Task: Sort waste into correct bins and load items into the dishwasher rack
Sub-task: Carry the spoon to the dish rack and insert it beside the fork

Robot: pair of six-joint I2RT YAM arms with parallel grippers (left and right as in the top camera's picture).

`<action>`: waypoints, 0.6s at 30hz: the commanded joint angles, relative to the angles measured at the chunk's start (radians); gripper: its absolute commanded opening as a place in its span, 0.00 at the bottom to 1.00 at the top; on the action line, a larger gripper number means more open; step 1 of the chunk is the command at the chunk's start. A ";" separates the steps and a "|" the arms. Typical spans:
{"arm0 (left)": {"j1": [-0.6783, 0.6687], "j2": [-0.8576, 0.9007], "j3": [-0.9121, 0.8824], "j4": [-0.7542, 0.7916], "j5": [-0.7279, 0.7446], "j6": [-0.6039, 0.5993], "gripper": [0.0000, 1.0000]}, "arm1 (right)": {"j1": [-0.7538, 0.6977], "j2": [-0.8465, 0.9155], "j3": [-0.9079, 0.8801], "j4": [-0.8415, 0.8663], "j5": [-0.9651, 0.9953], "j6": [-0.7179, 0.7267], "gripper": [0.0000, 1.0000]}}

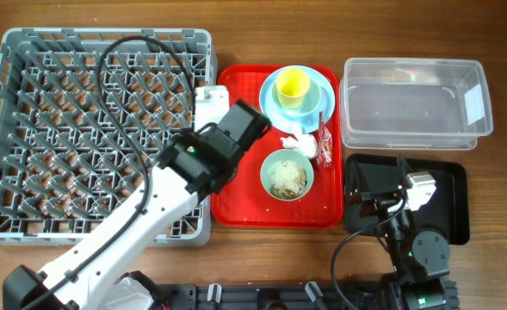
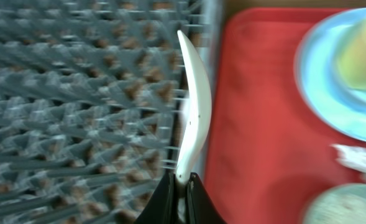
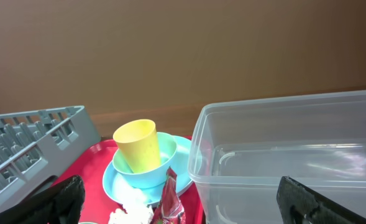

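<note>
The left gripper (image 2: pixel 181 194) has its jaws pressed on the lower end of a white plastic utensil (image 2: pixel 191 106). In the blurred left wrist view the utensil appears edge-on, as a thin, slightly curved white strip rising from the bottom centre to a tapered tip. Whether it is the spoon or the fork cannot be told. It stands over the right edge of the grey dishwasher rack (image 1: pixel 29 39), just beside the left border of the red serving tray (image 1: pixel 236 194).

At the top of that tray, a pale blue plate (image 1: pixel 268 96) carries a pale blue-white bowl (image 3: pixel 161 173) with a yellow cup (image 1: pixel 293 84) leaning tilted inside it. Lower on the tray, a mint-green bowl (image 1: pixel 265 172) holds pale rice-like crumbs (image 1: pixel 287 178). Between the plate and this bowl lies a crumpled white napkin (image 1: pixel 298 142), with a red-and-white snack wrapper (image 1: pixel 325 142) to its right.

The clear plastic tub (image 1: pixel 408 62) stands on the wooden tabletop (image 1: pixel 236 34) in the upper right of the overhead frame. The black tray (image 1: pixel 455 207) is below it, under the right arm. In the right wrist view, the right gripper (image 3: pixel 181 190) has its jaws spread wide, one dark finger in each lower corner, with nothing between them.
</note>
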 commanded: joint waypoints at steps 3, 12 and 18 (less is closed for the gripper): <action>0.093 0.006 0.012 -0.008 -0.008 0.143 0.06 | -0.005 0.000 -0.001 0.006 -0.008 -0.002 1.00; 0.258 0.076 0.005 0.062 0.362 0.389 0.08 | -0.005 0.000 -0.001 0.005 -0.008 -0.002 1.00; 0.291 0.139 0.004 0.056 0.369 0.373 0.09 | -0.005 0.000 -0.001 0.006 -0.008 -0.002 1.00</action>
